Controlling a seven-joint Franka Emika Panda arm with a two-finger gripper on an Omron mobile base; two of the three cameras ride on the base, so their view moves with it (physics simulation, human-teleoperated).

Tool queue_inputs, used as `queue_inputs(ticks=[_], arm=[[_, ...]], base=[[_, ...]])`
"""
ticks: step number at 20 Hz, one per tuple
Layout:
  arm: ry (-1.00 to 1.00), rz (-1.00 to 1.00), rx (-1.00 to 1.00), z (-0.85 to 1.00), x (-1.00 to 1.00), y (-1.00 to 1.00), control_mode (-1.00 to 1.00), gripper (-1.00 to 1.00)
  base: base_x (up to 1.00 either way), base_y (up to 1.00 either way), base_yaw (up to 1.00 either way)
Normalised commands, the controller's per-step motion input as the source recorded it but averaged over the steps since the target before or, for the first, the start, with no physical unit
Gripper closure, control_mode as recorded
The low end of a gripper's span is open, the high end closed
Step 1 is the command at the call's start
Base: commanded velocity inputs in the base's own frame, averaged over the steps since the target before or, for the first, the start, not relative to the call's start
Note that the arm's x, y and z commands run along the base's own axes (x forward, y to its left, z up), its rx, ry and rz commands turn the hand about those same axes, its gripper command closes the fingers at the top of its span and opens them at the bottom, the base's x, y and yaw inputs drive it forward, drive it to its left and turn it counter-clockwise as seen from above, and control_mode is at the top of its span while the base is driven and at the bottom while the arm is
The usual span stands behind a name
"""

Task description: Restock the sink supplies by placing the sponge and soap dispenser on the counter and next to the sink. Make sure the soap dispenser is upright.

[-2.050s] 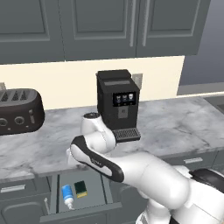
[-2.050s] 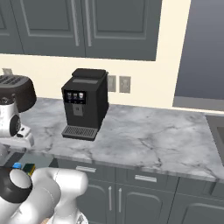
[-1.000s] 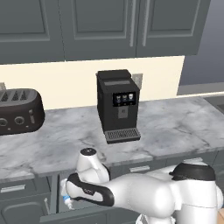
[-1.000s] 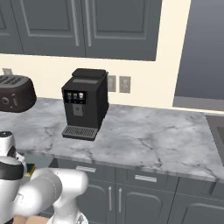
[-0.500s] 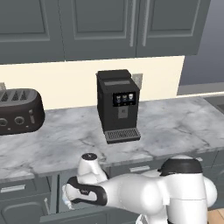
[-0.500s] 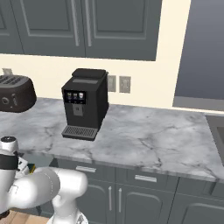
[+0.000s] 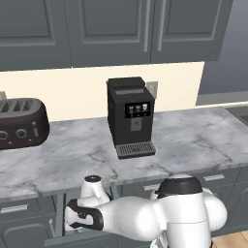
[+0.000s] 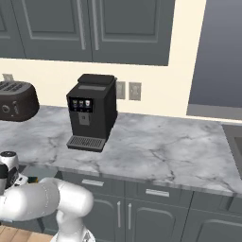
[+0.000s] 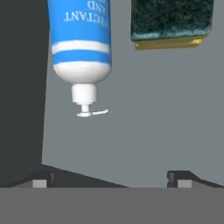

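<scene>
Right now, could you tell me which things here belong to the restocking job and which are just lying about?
For the job:
soap dispenser, lying in the drawer
sponge, beside it
counter

Just there:
coffee machine
toaster

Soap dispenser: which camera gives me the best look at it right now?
The hand view. The soap dispenser lies on the grey drawer floor, pump end toward the camera, beside the sponge, nothing touching it. In both base views the arm blocks the drawer, so they give nothing useful on it.
</scene>
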Motion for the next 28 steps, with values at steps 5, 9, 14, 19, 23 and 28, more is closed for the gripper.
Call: queue_inputs(ticks=[5,9,14,19,23,28], arm=[[0.0,0.05,0.0,-0.02,-0.54,0.34,-1.0,-1.0],[0.0,0.0,0.0,-0.03,-0.85,0.17,-1.0,-1.0],[0.02,0.0,0.03,0.0,-1.0,0.02,-1.0,-1.0],[0.0,0.0,0.03,0.13,-0.74,-0.1,-1.0,-1.0],[0.0,0.0,0.06,0.34,0.64,-0.41,-1.0,-1.0],[0.0,0.0,0.02,0.1,0.81,0.02,-1.0,-1.0]], base=[[0.0,0.0,0.0],[0.0,0.0,0.0],[0.0,0.0,0.0],[0.0,0.0,0.0],[0.0,0.0,0.0],[0.0,0.0,0.0]])
